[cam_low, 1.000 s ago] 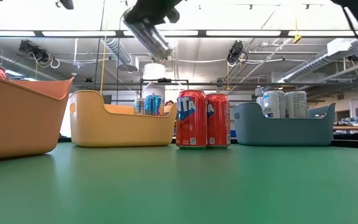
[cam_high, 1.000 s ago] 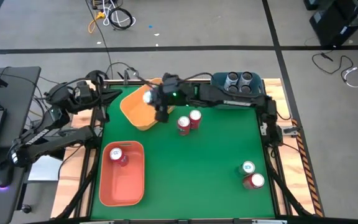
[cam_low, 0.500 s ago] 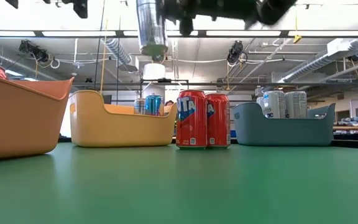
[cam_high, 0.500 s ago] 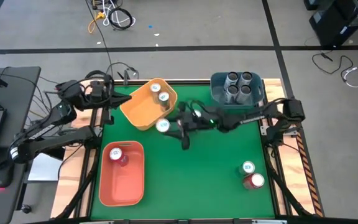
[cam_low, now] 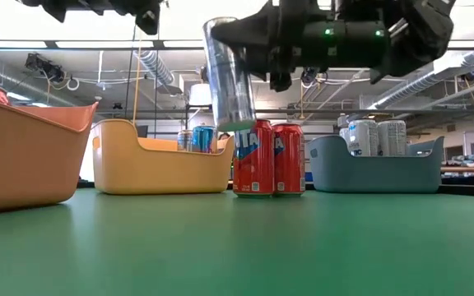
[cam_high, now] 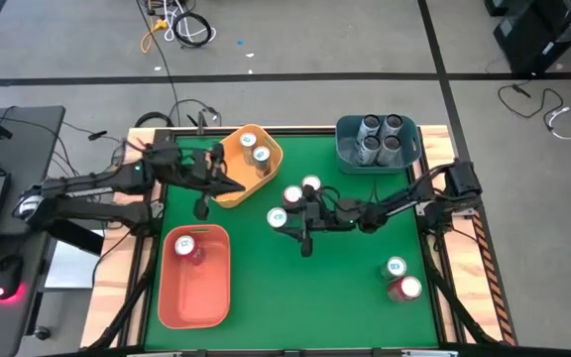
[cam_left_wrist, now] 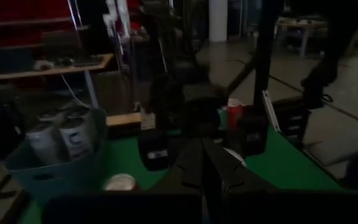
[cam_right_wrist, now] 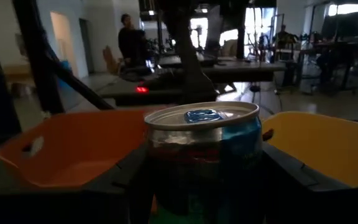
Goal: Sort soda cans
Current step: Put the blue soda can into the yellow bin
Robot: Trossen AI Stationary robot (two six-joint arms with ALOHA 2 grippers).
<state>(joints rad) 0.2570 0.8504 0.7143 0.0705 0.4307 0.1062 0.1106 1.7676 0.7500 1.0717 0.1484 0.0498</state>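
My right gripper (cam_high: 287, 218) reaches in from the table's right and is shut on a silver can with a teal-marked top (cam_high: 276, 217), in mid-table near the yellow bin (cam_high: 228, 188). Two red cans (cam_high: 301, 190) stand on the table just beyond it. That bin holds two teal-topped cans (cam_high: 254, 149). Silver cans fill the blue bin (cam_high: 377, 139). A red can (cam_high: 186, 247) lies in the orange bin (cam_high: 206, 293). A teal-topped can (cam_high: 396, 267) and a red can (cam_high: 405, 289) stand near the right near corner. My left gripper (cam_high: 234, 185), shut, hovers at the yellow bin's near rim. My right gripper pinches the silver can by its side wall (cam_right_wrist: 166, 162), one finger (cam_right_wrist: 129, 186) on each side, below the top rim. The fingers come in level from the table's right. The can (cam_low: 227, 78) hangs clear of the table, nearly upright with a slight tilt.
The three bins sit along the far and left parts of the green table: yellow far left, blue far right, orange near left. The near middle part of the mat (cam_high: 315, 288) is bare. People and workbenches show in the room beyond.
My right gripper has carried the silver can from above the yellow bin toward the table's near edge and right, lowering it and bringing it from tilted to nearly upright. My left arm has swung right toward the yellow bin.
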